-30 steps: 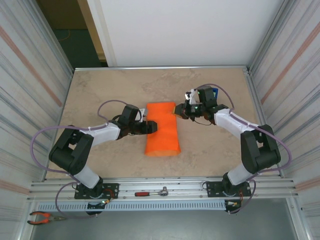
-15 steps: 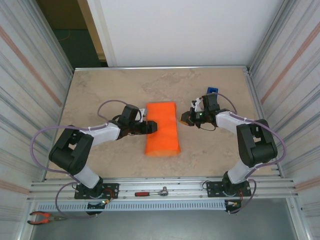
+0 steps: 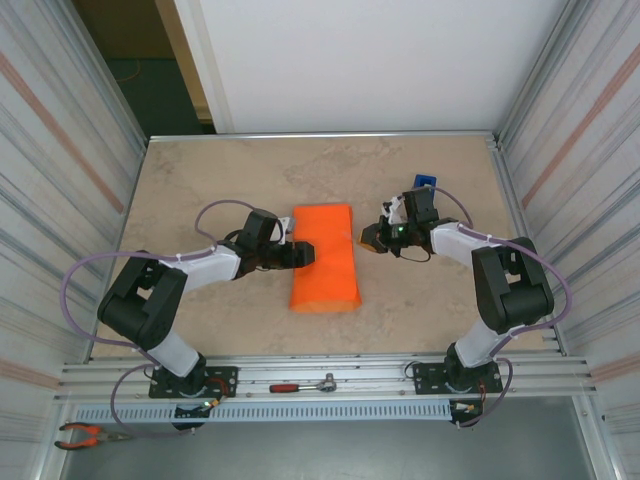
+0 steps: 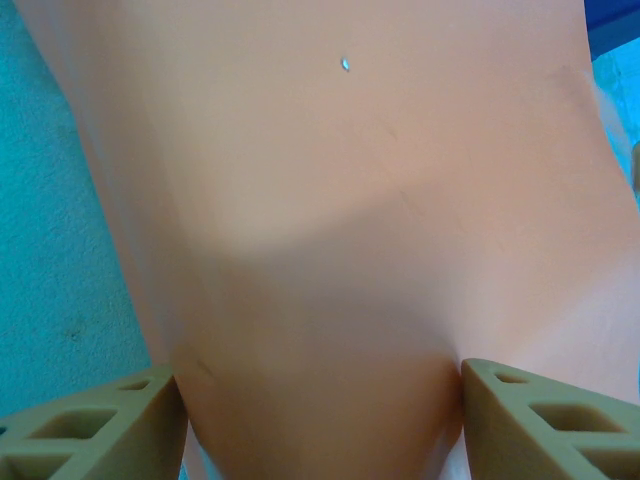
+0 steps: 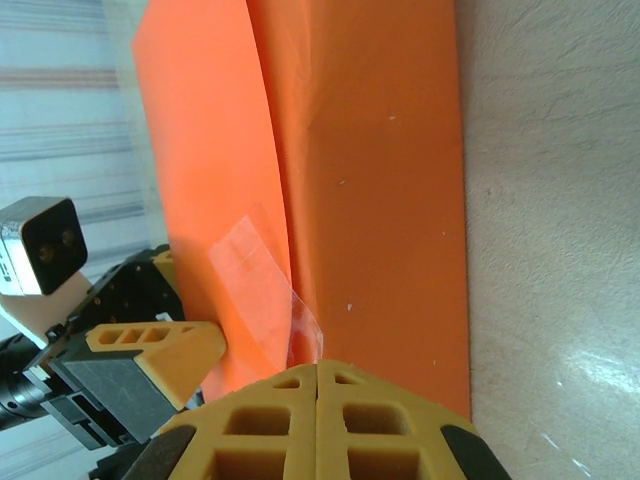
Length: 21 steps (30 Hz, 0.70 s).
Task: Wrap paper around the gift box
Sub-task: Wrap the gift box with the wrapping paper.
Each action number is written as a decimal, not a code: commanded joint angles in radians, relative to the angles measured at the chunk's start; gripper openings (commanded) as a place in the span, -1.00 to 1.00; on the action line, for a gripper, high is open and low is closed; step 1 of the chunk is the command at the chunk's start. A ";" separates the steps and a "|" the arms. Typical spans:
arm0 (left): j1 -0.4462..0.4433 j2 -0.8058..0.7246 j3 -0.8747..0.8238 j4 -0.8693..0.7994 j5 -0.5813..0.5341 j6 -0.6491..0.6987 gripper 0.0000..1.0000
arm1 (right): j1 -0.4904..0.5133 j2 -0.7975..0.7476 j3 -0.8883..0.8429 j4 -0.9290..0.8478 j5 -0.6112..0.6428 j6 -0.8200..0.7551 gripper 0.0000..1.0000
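Beige counter (image 3: 200, 180) between ribbed walls: the paper (image 3: 323, 257) lies mid-counter, long axis 12-to-6, box hidden. Left hand (image 3: 300, 254), spread across the paper's 9 o'clock edge, presses it; the right hand (image 3: 368, 238), closed, pinching clear tape (image 5: 262, 282), sits just beside the 3 o'clock edge.

From above and behind the 2 arm bases we look down on the whole table (image 3: 200, 180). Our left wrist camera sits pressed close against the paper (image 4: 340, 250), facing along its fingers. Our right wrist camera, slightly farther off, views the same paper (image 5: 380, 180) from the opposite side.
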<state>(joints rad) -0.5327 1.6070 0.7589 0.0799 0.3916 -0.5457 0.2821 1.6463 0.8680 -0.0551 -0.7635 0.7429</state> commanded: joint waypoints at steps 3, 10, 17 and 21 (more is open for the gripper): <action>-0.019 0.074 -0.062 -0.160 -0.100 0.024 0.34 | 0.013 -0.006 0.041 -0.037 0.002 -0.048 -0.89; -0.018 0.071 -0.066 -0.158 -0.098 0.023 0.35 | 0.017 -0.012 0.050 -0.052 0.015 -0.055 -0.87; -0.019 0.071 -0.067 -0.156 -0.099 0.022 0.35 | 0.017 -0.079 0.076 -0.109 0.047 -0.080 -1.00; -0.019 0.073 -0.067 -0.156 -0.100 0.024 0.34 | 0.020 -0.117 0.108 -0.153 0.052 -0.097 -1.00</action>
<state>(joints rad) -0.5327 1.6062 0.7559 0.0845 0.3916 -0.5461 0.2951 1.5806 0.9291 -0.1596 -0.7254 0.6868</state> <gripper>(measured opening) 0.674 0.064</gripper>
